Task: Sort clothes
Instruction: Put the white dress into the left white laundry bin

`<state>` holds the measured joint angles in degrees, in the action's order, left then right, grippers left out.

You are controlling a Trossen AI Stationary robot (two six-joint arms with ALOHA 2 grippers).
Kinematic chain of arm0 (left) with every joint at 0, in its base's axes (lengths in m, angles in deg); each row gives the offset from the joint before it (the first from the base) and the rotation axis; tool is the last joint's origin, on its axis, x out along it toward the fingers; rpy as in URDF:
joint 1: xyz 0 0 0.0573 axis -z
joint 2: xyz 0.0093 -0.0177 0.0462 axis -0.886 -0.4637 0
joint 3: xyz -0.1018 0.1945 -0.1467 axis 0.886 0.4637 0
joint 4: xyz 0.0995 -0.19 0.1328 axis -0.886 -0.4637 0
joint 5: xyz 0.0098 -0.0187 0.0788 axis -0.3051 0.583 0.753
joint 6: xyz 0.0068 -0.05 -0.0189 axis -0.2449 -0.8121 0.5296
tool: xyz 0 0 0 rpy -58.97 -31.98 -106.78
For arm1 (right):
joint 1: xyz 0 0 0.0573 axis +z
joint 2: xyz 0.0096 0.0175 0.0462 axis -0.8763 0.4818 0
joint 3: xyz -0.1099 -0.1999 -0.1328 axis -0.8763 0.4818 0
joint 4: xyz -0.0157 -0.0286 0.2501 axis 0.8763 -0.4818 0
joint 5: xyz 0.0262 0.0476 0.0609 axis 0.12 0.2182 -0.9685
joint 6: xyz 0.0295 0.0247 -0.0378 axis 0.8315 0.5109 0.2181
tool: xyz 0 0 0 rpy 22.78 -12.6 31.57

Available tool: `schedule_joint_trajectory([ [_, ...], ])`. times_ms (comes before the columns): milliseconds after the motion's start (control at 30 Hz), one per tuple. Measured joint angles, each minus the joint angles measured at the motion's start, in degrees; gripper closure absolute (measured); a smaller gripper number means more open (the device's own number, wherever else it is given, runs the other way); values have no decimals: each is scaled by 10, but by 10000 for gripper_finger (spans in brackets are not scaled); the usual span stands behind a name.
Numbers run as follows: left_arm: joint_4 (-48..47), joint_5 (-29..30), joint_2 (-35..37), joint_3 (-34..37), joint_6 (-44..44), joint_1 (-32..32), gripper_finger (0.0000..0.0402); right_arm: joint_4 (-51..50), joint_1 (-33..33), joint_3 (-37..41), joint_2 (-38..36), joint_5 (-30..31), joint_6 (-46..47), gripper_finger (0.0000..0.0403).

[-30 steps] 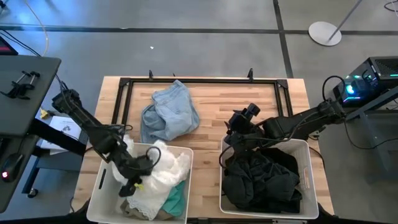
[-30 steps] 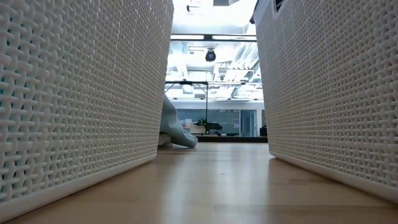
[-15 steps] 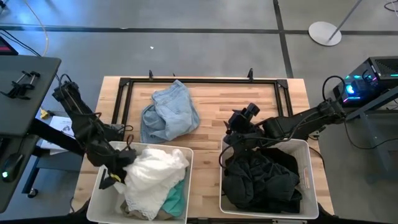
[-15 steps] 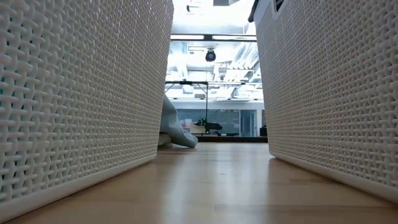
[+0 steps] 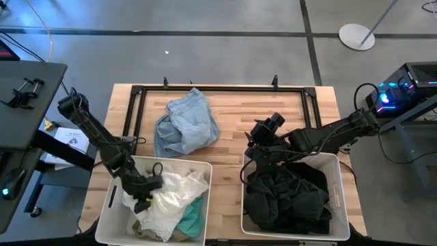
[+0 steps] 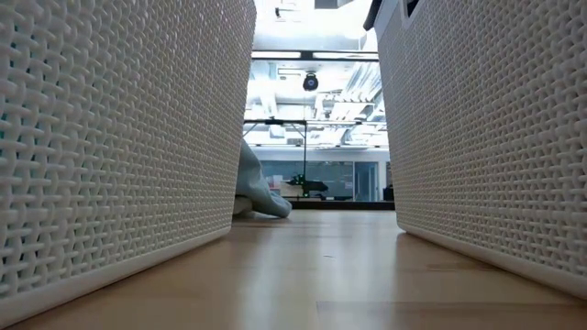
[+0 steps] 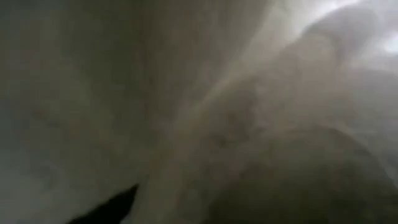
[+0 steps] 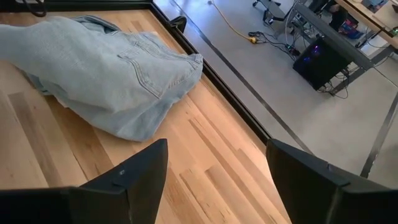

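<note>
Clothes sit in three places, and you will find no readable writing on any of them. The pale blue-grey denim garment (image 5: 186, 124) lies crumpled on the wooden table (image 5: 259, 109). Soft white (image 5: 174, 195), teal (image 5: 194, 217) and beige fabrics fill the left woven plastic basket (image 5: 109, 212); black and charcoal ones (image 5: 287, 198) fill the right basket (image 5: 339, 198). Your left gripper (image 5: 145, 195) is buried in the white cloth, and you cannot tell how its fingers stand. Your right gripper (image 8: 214, 180) is partly open at the right basket's far rim.
</note>
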<state>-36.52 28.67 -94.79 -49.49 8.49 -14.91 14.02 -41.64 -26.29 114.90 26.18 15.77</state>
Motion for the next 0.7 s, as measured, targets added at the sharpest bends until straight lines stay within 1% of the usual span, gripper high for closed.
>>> schedule_joint_trajectory([
  [100,11,-2,-3,3,3,-10,341,0,0,0,0,-1,0,144],
  [233,38,-18,14,3,2,-23,279,0,0,0,0,-1,0,144],
  [267,46,-32,21,3,-2,-28,264,0,0,0,0,-1,0,144],
  [333,62,-80,39,3,-25,-38,236,0,0,0,0,-1,0,144],
  [400,76,-127,61,3,-74,-48,214,0,0,0,0,-1,0,144],
  [467,69,-165,84,-5,-127,-54,200,1,0,0,0,-1,0,144],
  [567,66,-227,115,-29,-202,-59,193,12,0,0,0,5,-11,144],
  [633,45,-239,134,-49,-236,-68,194,21,0,0,0,11,-23,144],
  [700,-4,-239,148,-71,-248,-79,197,30,0,0,0,14,-37,144],
])
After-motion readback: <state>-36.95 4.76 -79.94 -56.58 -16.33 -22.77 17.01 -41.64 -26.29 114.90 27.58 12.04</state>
